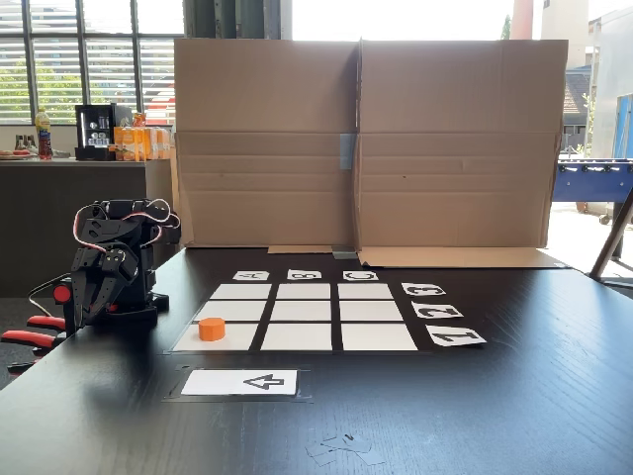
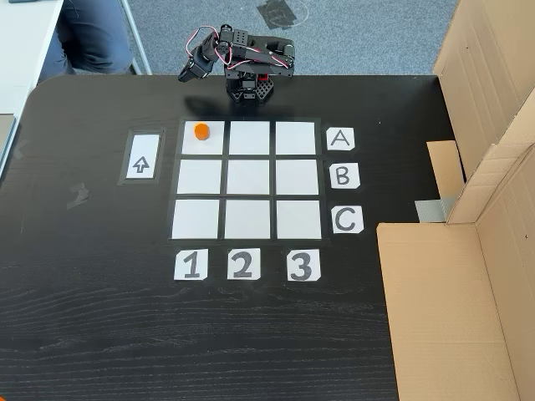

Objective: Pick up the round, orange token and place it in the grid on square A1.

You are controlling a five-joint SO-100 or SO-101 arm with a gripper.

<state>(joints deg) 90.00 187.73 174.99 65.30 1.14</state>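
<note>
While the black table (image 2: 100,317) carries everything, the tall cardboard wall (image 1: 361,143) stands at its far edge and does not come near the work. Next in size is the grid (image 2: 247,219), nine white squares with the labels A, B, C along one side and 1, 2, 3 along another. The folded arm (image 2: 251,63) sits at the table edge just beyond the A row, well apart from the squares. A white arrow card (image 2: 142,157) lies beside the column of 1. Square A1 (image 2: 211,144), the corner in line with "A" and "1", already holds the token (image 2: 201,131), which lies flat in the part of the square nearest the arm, inside the border. I judge therefore that the placing is done and the step in hand is only to rest away from the grid; to do it well, the arm should stay high and folded, so that nothing brushes the token. The claw (image 2: 189,70) is small and dark in both fixed views, and I cannot tell if its fingers are spread or pressed together; it pinches nothing orange.
</note>
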